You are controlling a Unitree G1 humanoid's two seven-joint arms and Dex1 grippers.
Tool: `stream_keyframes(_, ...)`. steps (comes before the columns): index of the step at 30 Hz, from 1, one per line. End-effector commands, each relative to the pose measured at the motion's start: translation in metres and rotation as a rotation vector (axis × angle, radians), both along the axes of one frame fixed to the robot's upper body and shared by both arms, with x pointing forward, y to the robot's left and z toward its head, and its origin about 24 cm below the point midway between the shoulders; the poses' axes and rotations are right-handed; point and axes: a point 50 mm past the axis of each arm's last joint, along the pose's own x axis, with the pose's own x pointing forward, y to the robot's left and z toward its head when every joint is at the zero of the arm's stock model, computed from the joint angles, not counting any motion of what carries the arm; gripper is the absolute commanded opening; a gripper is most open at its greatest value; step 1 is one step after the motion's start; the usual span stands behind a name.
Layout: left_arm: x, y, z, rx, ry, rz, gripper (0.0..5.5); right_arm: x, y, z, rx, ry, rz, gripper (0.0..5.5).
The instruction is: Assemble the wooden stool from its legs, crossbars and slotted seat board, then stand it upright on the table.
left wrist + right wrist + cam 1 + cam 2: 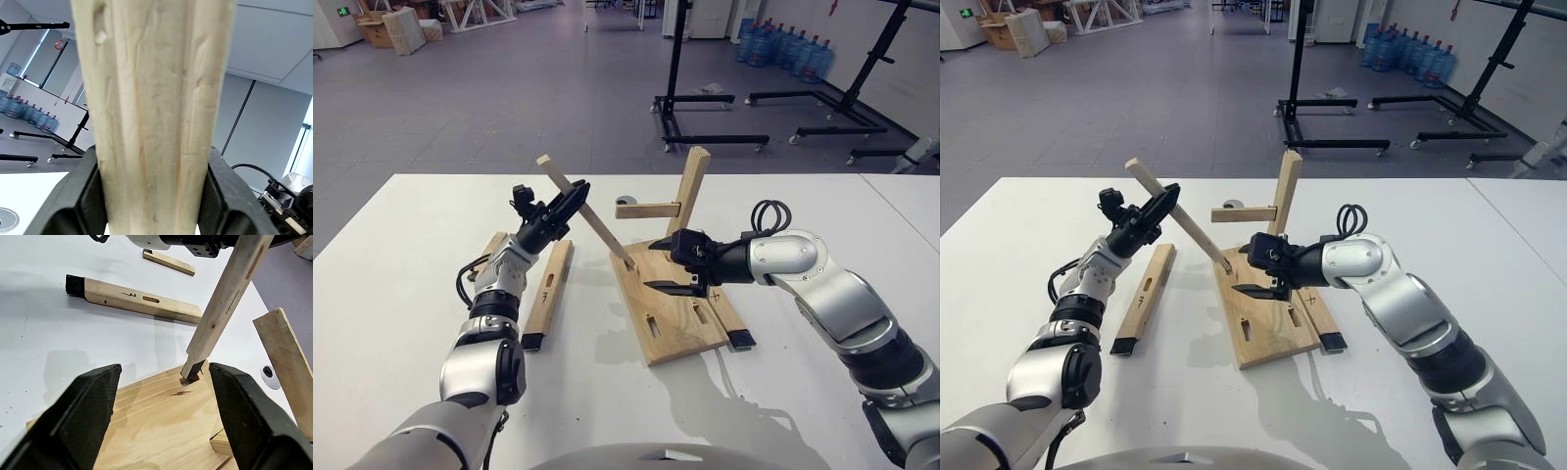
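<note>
While the left pincer [574, 198] clamps it, the leg [607, 235] leans leftward.

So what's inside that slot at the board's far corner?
The tip of the slanted leg, held by the left end effector, stands in the slot; the board hides how deep it reaches.

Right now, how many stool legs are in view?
4: a tilted leg in the left claw, ending at the seat board; an upright leg at its far edge; a flat leg to its left; a part-hidden leg along its right edge. Others may be hidden.
</note>
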Motion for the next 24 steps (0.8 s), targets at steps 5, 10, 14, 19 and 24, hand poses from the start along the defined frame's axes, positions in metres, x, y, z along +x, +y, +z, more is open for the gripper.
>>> stream_keyframes(5, 0.008, 0.0, 0.002, 0.125, -0.026, -0.003, 2.02, -0.001, 0.005, 0.002, 0.003, -0.008, 0.017, 3.32)
stream_keyframes(10, 0.008, 0.0, 0.002, 0.126, -0.03, -0.014, 2.02, -0.003, 0.007, 0.001, 0.006, -0.005, 0.026, 3.32)
stream_keyframes(14, 0.009, -0.003, 0.004, 0.117, -0.044, -0.033, 2.02, -0.004, 0.009, 0.001, 0.011, -0.003, 0.029, 3.32)
stream_keyframes(19, 0.009, -0.008, 0.0, 0.123, -0.028, -0.047, 2.02, -0.003, 0.01, 0.001, 0.012, -0.002, 0.032, 3.32)
stream_keyframes(24, 0.011, -0.012, 0.0, 0.158, -0.027, -0.044, 2.02, 0.005, 0.003, 0.001, -0.027, -0.026, -0.026, 3.32)
